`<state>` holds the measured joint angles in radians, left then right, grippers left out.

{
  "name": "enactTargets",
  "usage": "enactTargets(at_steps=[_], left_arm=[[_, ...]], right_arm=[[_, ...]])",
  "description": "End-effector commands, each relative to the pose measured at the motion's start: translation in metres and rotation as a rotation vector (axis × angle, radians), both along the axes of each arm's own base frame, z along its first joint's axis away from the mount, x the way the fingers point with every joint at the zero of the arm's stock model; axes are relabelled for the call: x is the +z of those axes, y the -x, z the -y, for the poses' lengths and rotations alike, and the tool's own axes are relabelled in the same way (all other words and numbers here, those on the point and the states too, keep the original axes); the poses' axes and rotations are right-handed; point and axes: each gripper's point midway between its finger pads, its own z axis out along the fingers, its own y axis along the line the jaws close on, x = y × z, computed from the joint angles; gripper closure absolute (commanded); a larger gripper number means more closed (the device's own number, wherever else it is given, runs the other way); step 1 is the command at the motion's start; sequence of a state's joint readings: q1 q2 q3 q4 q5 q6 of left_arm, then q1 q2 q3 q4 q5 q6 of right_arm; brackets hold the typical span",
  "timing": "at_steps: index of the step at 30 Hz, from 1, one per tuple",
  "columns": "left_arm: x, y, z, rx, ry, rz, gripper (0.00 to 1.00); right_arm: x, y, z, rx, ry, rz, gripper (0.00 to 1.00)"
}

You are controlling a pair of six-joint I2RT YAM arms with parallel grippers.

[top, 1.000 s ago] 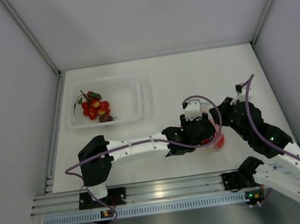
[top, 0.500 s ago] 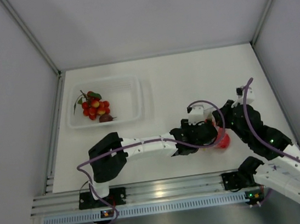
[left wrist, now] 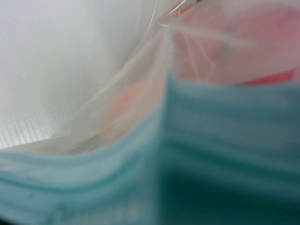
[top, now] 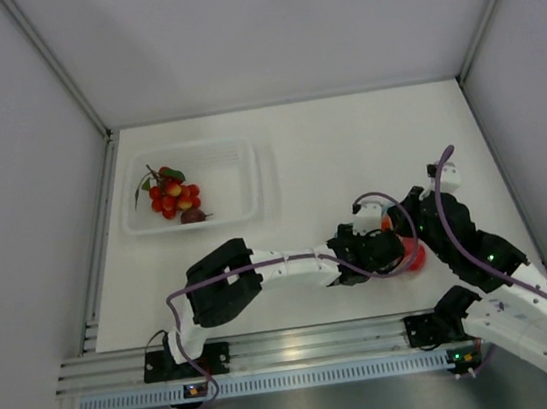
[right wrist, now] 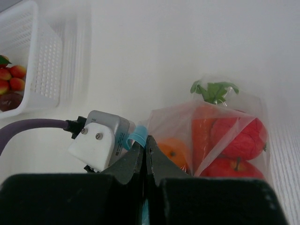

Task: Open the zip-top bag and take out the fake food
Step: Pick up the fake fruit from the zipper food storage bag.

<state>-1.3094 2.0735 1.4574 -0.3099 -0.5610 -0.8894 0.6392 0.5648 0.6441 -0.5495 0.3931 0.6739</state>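
At five o'clock in the overhead view, the left gripper (top: 376, 247) reaches in from nine o'clock. The teal zip strip (left wrist: 225, 117) fills its camera, so I cannot tell its grip. The zip-top bag (right wrist: 220, 136), fake food (right wrist: 236, 133) inside, lies toward six o'clock from the right gripper (right wrist: 144, 143), which is clenched on that strip.

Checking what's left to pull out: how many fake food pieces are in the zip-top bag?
4 show through the zip-top bag: an orange at left, a carrot in the middle, a red fruit at right, an apple below it. Others may be hidden.
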Motion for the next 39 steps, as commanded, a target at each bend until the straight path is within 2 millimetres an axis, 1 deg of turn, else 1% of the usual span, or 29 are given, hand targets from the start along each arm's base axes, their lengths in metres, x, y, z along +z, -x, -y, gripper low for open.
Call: enactTargets(at_steps=[1,2,4,5,6,7,8,9,10,12,13,14,15,16,17,19,20,21,23,24,25,26,27,28,31,32,37,39], left_arm=[[-0.015,-0.002,0.001,-0.006,-0.03,-0.022,0.24],[-0.014,-0.001,0.001,-0.005,-0.028,-0.022,0.38],[-0.009,-0.001,-0.002,0.0,-0.022,-0.018,0.56],[-0.006,-0.001,-0.003,0.005,-0.016,-0.014,0.68],[0.003,-0.001,-0.003,0.006,0.004,-0.01,0.71],[0.007,-0.001,-0.004,0.012,0.013,-0.008,0.75],[0.009,-0.001,-0.007,0.014,0.015,-0.009,0.85],[0.013,0.0,-0.007,0.013,0.024,-0.008,0.92],[0.022,0.001,-0.006,0.004,0.04,-0.003,1.0],[0.028,0.007,-0.001,-0.035,0.056,-0.009,1.0],[0.035,0.011,0.001,-0.059,0.067,-0.002,1.0],[0.039,0.014,0.004,-0.067,0.087,0.004,1.0],[0.045,0.017,0.003,-0.077,0.102,0.005,1.0],[0.047,0.023,0.004,-0.097,0.109,0.009,1.0],[0.051,0.025,0.005,-0.103,0.125,0.013,1.0],[0.064,0.027,0.001,-0.105,0.149,0.028,1.0],[0.068,0.025,-0.002,-0.099,0.151,0.038,1.0],[0.079,0.024,-0.005,-0.092,0.166,0.053,1.0],[0.082,0.017,-0.019,-0.049,0.152,0.094,1.0],[0.092,0.014,-0.025,-0.029,0.163,0.117,1.0],[0.089,0.008,-0.035,0.004,0.144,0.138,1.0],[0.091,0.006,-0.04,0.021,0.146,0.148,1.0],[0.098,0.004,-0.044,0.035,0.159,0.156,1.0],[0.097,0.0,-0.049,0.047,0.152,0.159,1.0],[0.091,-0.011,-0.065,0.08,0.125,0.168,1.0],[0.086,-0.013,-0.073,0.09,0.101,0.168,1.0],[0.066,-0.021,-0.092,0.125,0.059,0.143,1.0],[0.063,-0.021,-0.099,0.143,0.07,0.123,1.0]], right_arm=[[0.013,-0.002,-0.009,0.035,-0.039,0.043,1.0],[0.013,-0.001,-0.009,0.036,-0.036,0.044,1.0],[0.013,-0.001,-0.008,0.034,-0.034,0.045,1.0],[0.013,-0.001,-0.008,0.034,-0.032,0.047,1.0],[0.013,-0.001,-0.008,0.037,-0.031,0.047,1.0],[0.011,-0.001,-0.009,0.04,-0.03,0.044,1.0],[0.01,-0.001,-0.009,0.044,-0.026,0.041,1.0],[0.01,-0.001,-0.011,0.053,-0.025,0.04,1.0],[0.01,-0.002,-0.016,0.072,-0.03,0.039,1.0],[0.008,-0.003,-0.022,0.102,-0.028,0.038,1.0],[0.008,-0.005,-0.029,0.129,-0.04,0.039,1.0],[0.008,-0.006,-0.031,0.135,-0.039,0.037,1.0],[0.004,-0.008,-0.034,0.144,-0.028,0.024,1.0],[0.005,-0.008,-0.037,0.156,-0.029,0.021,1.0],[0.008,-0.01,-0.039,0.165,-0.026,0.026,1.0],[0.003,-0.011,-0.046,0.197,-0.018,0.005,1.0],[0.002,-0.011,-0.049,0.214,-0.012,0.001,1.0],[0.0,-0.01,-0.051,0.229,-0.006,-0.01,1.0],[-0.007,-0.009,-0.057,0.257,0.006,-0.031,1.0],[-0.008,-0.007,-0.06,0.268,0.008,-0.029,1.0],[-0.014,-0.006,-0.06,0.269,0.013,-0.034,1.0],[-0.016,-0.004,-0.062,0.275,0.006,-0.035,1.0],[-0.015,-0.002,-0.065,0.286,-0.004,-0.028,1.0],[-0.02,0.0,-0.066,0.292,-0.002,-0.034,1.0],[-0.02,0.004,-0.067,0.295,-0.006,-0.032,1.0],[-0.019,0.005,-0.067,0.295,-0.009,-0.028,1.0],[-0.004,0.008,-0.064,0.291,-0.027,0.014,1.0],[-0.005,0.009,-0.064,0.292,-0.023,0.01,1.0]])
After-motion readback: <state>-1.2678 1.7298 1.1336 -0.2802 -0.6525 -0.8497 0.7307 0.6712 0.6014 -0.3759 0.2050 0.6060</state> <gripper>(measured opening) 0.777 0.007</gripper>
